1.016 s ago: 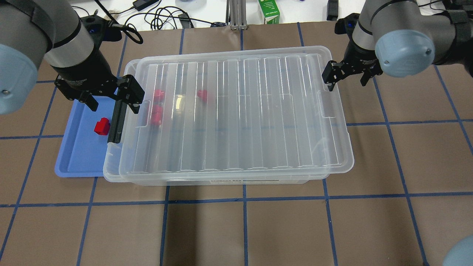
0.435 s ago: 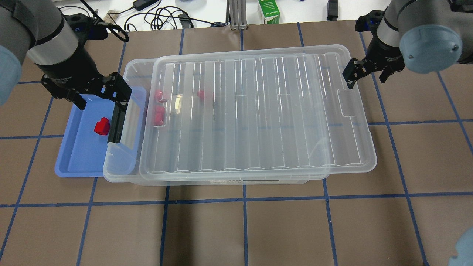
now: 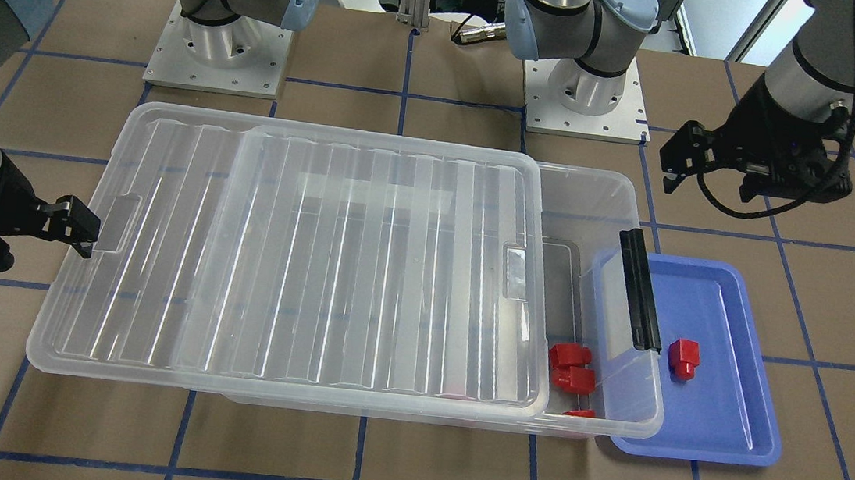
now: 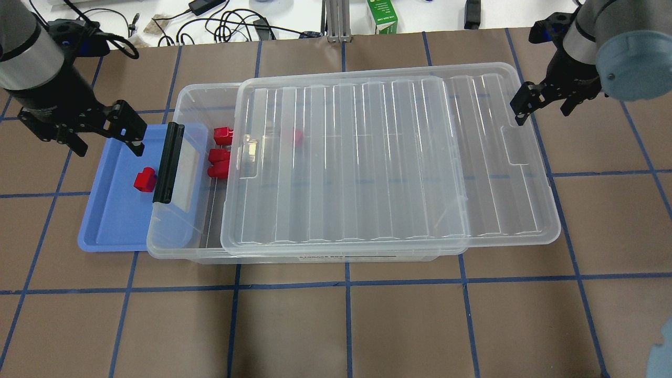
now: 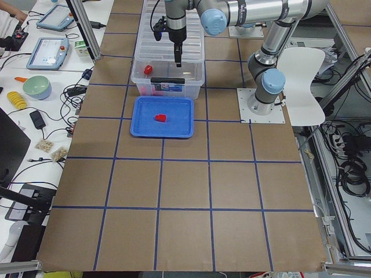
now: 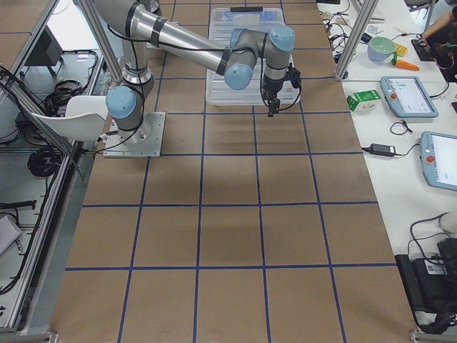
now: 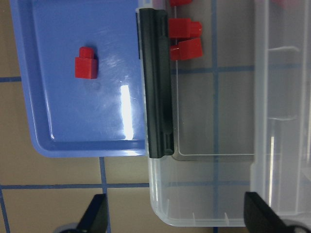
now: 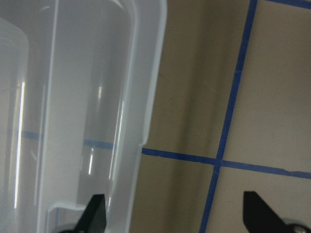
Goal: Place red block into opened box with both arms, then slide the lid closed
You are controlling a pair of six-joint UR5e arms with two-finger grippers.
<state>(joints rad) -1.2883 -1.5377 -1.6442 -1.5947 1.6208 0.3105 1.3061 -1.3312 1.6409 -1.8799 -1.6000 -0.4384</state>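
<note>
One red block (image 4: pixel 143 179) (image 7: pixel 86 66) (image 3: pixel 684 357) lies in the blue tray (image 4: pixel 107 231). The see-through box (image 4: pixel 173 247) has its left end uncovered, and the ribbed lid (image 4: pixel 388 157) (image 3: pixel 300 259) overhangs its right end. Several more red blocks (image 4: pixel 219 156) (image 3: pixel 570 367) rest inside the box, beside its black bar (image 4: pixel 168 163) (image 7: pixel 156 87). My left gripper (image 4: pixel 104 136) (image 7: pixel 177 218) hangs open and empty above the tray's far edge. My right gripper (image 4: pixel 546 107) (image 8: pixel 177 218) is open, with one finger (image 4: pixel 522 109) at the lid's right edge.
Cables, a charger and a green carton (image 4: pixel 382 16) lie beyond the table's far edge. Brown table with blue tape lines (image 4: pixel 346 325) spreads in front of the box. Both arm bases (image 3: pixel 214 55) stand in front of the box.
The lid has slid to the right together with my right gripper, uncovering the box's left end. My left gripper has moved left, away from the box's black bar.
</note>
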